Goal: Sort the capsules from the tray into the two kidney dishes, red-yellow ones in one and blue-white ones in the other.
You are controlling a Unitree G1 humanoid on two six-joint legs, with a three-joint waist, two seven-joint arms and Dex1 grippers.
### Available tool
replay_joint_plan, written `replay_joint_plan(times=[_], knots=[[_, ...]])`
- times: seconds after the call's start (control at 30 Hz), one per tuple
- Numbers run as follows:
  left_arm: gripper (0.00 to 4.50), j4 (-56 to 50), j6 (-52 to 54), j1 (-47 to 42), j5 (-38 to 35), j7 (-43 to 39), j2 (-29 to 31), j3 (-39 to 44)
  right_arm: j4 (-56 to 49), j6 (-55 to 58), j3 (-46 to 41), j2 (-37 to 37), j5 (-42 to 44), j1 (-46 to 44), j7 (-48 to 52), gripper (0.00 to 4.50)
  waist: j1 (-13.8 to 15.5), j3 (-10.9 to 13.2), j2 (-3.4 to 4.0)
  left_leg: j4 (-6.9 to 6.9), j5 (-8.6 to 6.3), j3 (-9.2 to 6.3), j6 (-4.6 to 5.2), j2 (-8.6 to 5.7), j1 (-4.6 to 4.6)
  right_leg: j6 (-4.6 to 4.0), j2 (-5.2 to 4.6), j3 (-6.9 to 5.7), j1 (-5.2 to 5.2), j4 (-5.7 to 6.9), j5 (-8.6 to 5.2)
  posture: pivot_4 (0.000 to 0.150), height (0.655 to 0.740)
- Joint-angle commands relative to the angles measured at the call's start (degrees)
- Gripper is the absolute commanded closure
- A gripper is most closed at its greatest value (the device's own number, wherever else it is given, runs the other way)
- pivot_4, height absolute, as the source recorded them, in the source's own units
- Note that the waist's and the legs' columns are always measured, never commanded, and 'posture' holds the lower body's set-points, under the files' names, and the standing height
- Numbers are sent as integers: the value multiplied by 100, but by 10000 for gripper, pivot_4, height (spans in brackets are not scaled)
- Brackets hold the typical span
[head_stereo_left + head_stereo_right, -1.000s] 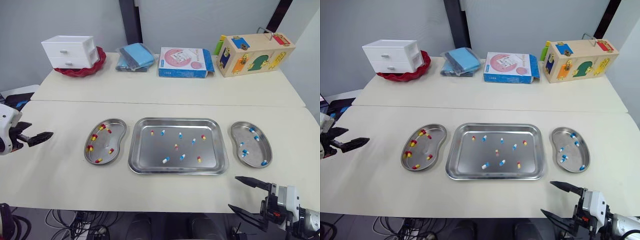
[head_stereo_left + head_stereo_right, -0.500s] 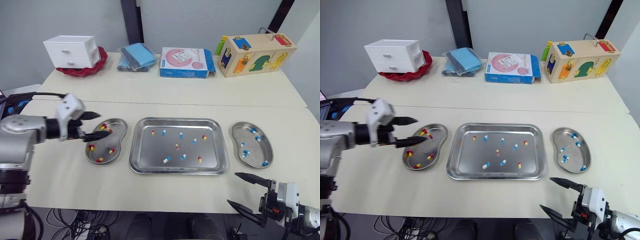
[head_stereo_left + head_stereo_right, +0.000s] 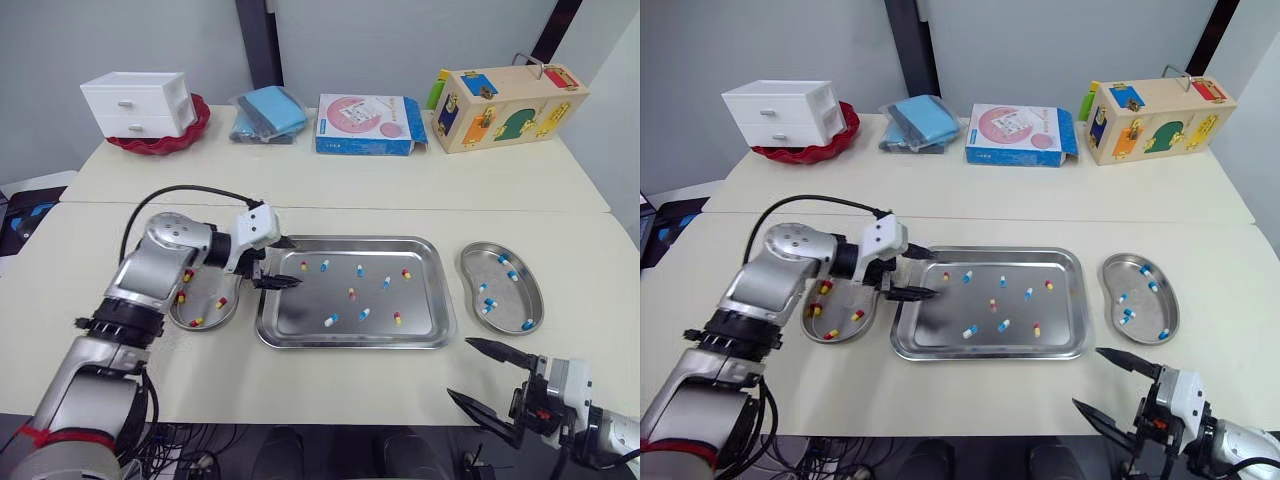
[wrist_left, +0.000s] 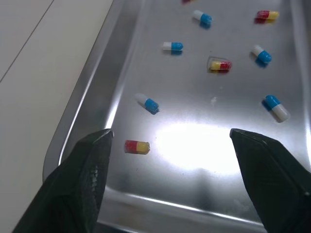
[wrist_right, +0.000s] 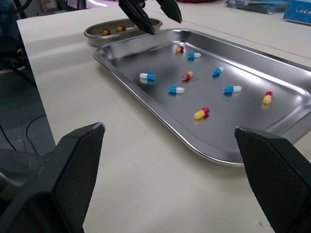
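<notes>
Capsules (image 3: 351, 293) are found in three places. Nine lie scattered in the tray (image 3: 350, 241) at the middle of the counter (image 3: 340, 190): four red-yellow and five blue-white. Red-yellow ones are collected in the left dish (image 3: 207, 311) and blue-white ones in the right dish (image 3: 510, 300), so sorting is judged to be partly done.

The left end effector (image 3: 290, 264) is held released and empty over the left end of the tray. A red-yellow capsule (image 4: 137, 146) lies just beside one finger (image 4: 85, 170), and this capsule is judged to be the item in hand. For a clean pick, the end effector should be shifted so that the capsule is centred between the fingers, then lowered until the tips are near the steel. The capsule should be gripped across its narrow side with light pressure, because it is likely to roll or skid on the polished metal. Contact with the tray wall is to be avoided, as the capsule lies near it. A blue-white capsule (image 4: 147, 103) lies near and should not be swept along. The capsule is then to be lifted clear of the rim before it is carried to the left dish.

The right end effector (image 3: 462, 368) is held released and empty over the near right part of the counter.

At the back of the pale counter are placed a white drawer unit (image 3: 135, 100) on a red bowl (image 3: 165, 140), a bagged blue cloth (image 3: 268, 112), a pink-and-blue box (image 3: 368, 124) and a wooden latch box (image 3: 508, 105). A grey wall with a dark post (image 3: 252, 40) is seen behind.
</notes>
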Motion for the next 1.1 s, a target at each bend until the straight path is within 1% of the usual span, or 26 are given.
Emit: replay_joint_plan(times=[0.03,0.27,0.43,0.63,0.8,0.9,0.97,1.1], knots=[[12555,728,-566,-461,231,-166,-214,-92,-280,-64,-8,47,-14,59,-99,0,10,0,0,1,0,0,0,-1,0,0,0,-1,0,0,0,1500,7400],[12555,2015,-1388,-1006,675,-424,-577,-270,-337,-141,76,142,-129,146,-213,0,10,0,0,0,0,-1,0,-2,-1,0,0,0,0,-1,0,1500,7400],[12555,2853,-1825,-1333,915,-444,-810,-294,-346,-190,129,188,-178,174,-277,0,2,0,-1,0,0,-1,0,-2,-1,0,0,0,-1,-1,0,1500,7400],[12555,3528,-2105,-1622,1143,-392,-1058,-283,-361,-233,153,230,-227,206,-357,0,2,0,-1,0,0,-2,0,-3,-2,0,0,-1,0,0,0,1500,7400],[12555,3773,-2286,-1660,1300,-395,-1127,-282,-368,-265,164,267,-266,236,-392,0,1,0,-1,-1,0,-3,0,-4,-2,0,0,-1,0,0,0,1500,7400],[17955,3848,-2343,-1647,1339,-370,-1165,-265,-368,-274,164,278,-280,243,-402,0,2,0,-1,0,0,-3,1,-4,-1,0,0,-1,1,0,0,1500,7400],[24264,3885,-2374,-1645,1367,-345,-1183,-260,-371,-280,161,287,-287,240,-417,0,1,0,-1,0,0,-3,0,-4,-1,0,0,-1,1,0,0,1500,7400],[24264,3916,-2403,-1640,1404,-364,-1188,-253,-378,-285,164,287,-294,242,-433,0,1,0,-1,0,0,-3,1,-4,0,0,0,-1,2,0,0,1500,7400]])
